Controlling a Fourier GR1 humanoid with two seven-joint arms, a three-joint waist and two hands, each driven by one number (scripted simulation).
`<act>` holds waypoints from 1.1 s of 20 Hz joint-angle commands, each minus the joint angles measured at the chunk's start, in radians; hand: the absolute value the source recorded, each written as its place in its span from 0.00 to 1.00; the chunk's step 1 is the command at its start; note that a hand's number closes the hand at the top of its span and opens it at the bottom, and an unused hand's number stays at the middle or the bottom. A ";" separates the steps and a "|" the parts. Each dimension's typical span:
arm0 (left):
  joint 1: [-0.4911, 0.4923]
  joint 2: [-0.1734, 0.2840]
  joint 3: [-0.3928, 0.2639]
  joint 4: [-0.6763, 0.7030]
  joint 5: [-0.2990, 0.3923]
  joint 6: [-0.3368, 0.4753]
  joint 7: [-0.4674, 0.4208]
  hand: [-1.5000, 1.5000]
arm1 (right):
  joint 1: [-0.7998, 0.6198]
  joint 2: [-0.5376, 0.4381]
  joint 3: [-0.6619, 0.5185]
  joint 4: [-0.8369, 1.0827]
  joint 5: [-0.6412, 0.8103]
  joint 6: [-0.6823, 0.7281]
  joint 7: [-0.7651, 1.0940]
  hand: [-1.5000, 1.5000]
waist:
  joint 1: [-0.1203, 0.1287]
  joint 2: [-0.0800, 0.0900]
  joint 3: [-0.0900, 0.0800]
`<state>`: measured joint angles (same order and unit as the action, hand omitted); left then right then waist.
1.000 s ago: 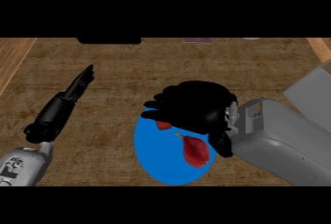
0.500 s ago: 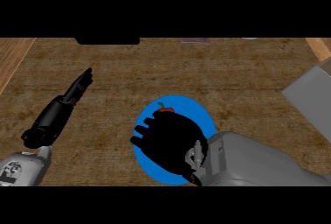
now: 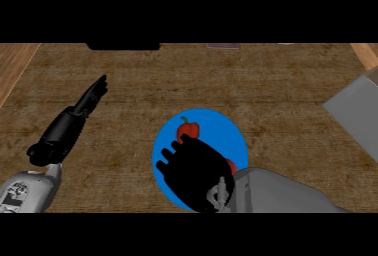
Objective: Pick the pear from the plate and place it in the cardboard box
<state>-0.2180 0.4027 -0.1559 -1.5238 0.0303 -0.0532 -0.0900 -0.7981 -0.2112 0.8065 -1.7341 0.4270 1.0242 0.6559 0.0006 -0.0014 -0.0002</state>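
A blue plate (image 3: 235, 131) lies on the brown counter a little right of the middle. On it rests the red pear (image 3: 189, 130); only a red sliver of it shows at my right hand's right side, and a red bell pepper shows beyond the hand. My right hand (image 3: 196, 172) sits directly over the pear's middle and covers most of the plate's lower half, with its grey forearm (image 3: 277, 192) coming in from the lower right. My left hand (image 3: 87, 102) is open at the left, flat and pointing away, well clear of the plate. I see no cardboard-coloured box.
A grey slab-like shape (image 3: 354, 112) juts in at the right edge. A dark object (image 3: 122, 46) and a small dull one (image 3: 223, 46) sit at the counter's far edge. Lighter wooden strips (image 3: 15, 65) border the counter on both sides.
My right hand has drawn back toward me, from beyond the plate's far rim to right above the pear. The pear and plate have stayed put. The left hand has not moved.
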 commanded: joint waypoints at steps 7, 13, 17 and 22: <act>0.028 -0.044 0.012 -0.078 -0.046 -0.023 0.056 0.50 | 0.072 -0.051 0.062 0.043 0.245 -0.061 -0.165 0.00 | 0.007 0.002 0.001; -0.022 -0.053 0.073 0.004 -0.044 -0.065 0.039 0.50 | 0.078 -0.029 0.054 0.099 0.352 -0.065 -0.216 0.00 | 0.002 0.002 0.000; -0.033 -0.027 0.111 -0.024 -0.018 -0.124 0.062 0.50 | 0.077 0.035 0.053 0.189 0.416 -0.093 -0.250 0.00 | 0.005 0.002 0.000; -0.060 -0.092 0.079 0.018 -0.100 -0.083 0.050 0.50 | 0.117 0.036 0.037 0.213 0.459 -0.094 -0.325 0.00 | 0.003 0.002 0.000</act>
<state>-0.2342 0.3303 -0.0773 -1.5226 -0.0454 -0.1328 -0.0711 -0.6847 -0.2214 0.8502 -1.5917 0.8368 0.9535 0.3669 0.0027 0.0005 0.0000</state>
